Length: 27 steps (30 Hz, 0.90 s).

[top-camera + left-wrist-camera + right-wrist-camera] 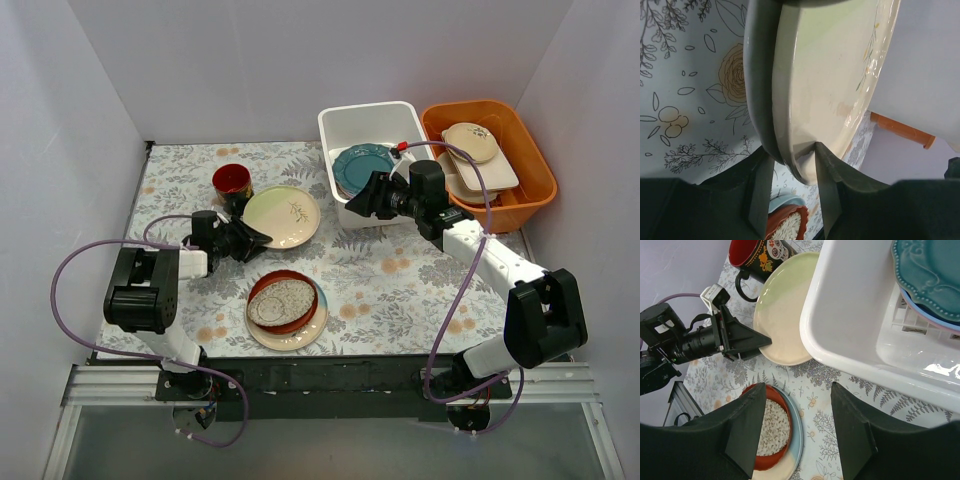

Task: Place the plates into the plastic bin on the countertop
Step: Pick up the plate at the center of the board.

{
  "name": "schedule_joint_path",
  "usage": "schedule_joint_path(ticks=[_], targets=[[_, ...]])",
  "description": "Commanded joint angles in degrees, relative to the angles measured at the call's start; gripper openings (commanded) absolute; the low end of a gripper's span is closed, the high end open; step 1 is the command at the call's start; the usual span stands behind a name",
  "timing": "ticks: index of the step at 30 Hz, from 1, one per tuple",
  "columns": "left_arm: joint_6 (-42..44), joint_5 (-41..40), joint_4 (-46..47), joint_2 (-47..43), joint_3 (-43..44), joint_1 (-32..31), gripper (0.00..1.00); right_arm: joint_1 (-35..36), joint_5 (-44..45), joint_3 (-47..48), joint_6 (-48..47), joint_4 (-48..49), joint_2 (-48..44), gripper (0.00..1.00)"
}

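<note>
nearest, the red-brown plate and the cream-and-blue plate under it wait on the worktop. the left gripper pinches the rim of the pale cream plate. the right gripper hangs wide and empty beside the bin, which holds the teal plate. about half looks left.

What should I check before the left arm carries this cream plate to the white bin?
1. Left gripper clamped on pale cream plate rim: ok.
2. Right gripper open, empty: ok.
3. Plastic bin has room above teal plate: ok.
4. Route to the bin free: not ok, the right gripper hovers by its near wall.
5. Mug clear of the plate: cannot tell.
</note>
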Motion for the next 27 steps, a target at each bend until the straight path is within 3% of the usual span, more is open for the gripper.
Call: schedule_joint_path(ticks=[1,9,14,27], targets=[[0.7,0.0,1.2,0.6,1.8,-0.4,0.33,0.4,0.4,-0.5,-0.9,2.1,-2.1,0.62],[1.1,0.4,1.1,0.5,2.1,-0.5,0.22,0.4,0.4,-0.5,-0.9,1.9,-2.0,0.62],[1.1,0.8,1.0,0.2,1.6,-0.5,0.01,0.4,0.5,-0.9,-0.9,1.9,-2.4,0.62],[0.0,2.7,1.6,-4.1,-1.5,-0.5,0.00,0.6,0.5,-1.2,-1.0,1.5,-3.3,0.61]])
